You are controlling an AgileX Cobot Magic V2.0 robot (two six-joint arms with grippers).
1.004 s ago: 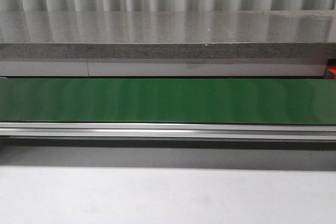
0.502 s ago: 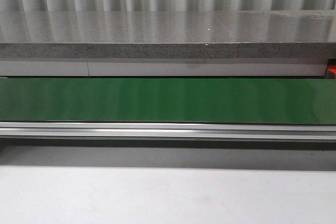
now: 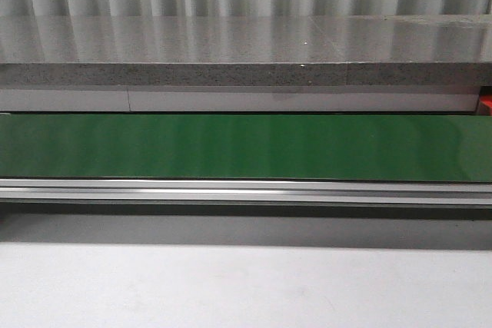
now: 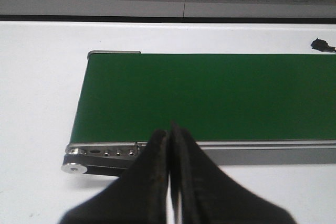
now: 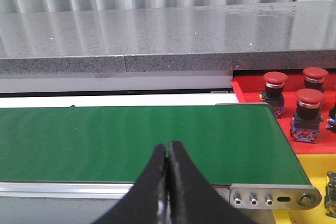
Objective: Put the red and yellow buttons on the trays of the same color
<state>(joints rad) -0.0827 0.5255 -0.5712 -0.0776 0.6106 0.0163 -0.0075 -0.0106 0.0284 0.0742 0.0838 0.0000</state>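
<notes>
Three red buttons (image 5: 308, 106) with mushroom caps on black bodies stand on the red tray (image 5: 248, 91), past the right end of the green belt (image 5: 131, 140). A strip of the yellow tray (image 5: 311, 216) shows below the red one, with a metallic part (image 5: 331, 192) at the frame's edge. No yellow button is in view. My right gripper (image 5: 168, 145) is shut and empty over the belt's near edge. My left gripper (image 4: 169, 129) is shut and empty near the belt's left end (image 4: 105, 93). Neither gripper appears in the front view.
The green belt (image 3: 246, 147) runs across the front view with an aluminium rail (image 3: 246, 190) along its near side. A grey stone ledge (image 3: 246, 51) rises behind it. A sliver of red (image 3: 486, 102) shows at the far right. A small black item (image 4: 320, 44) lies on the white table.
</notes>
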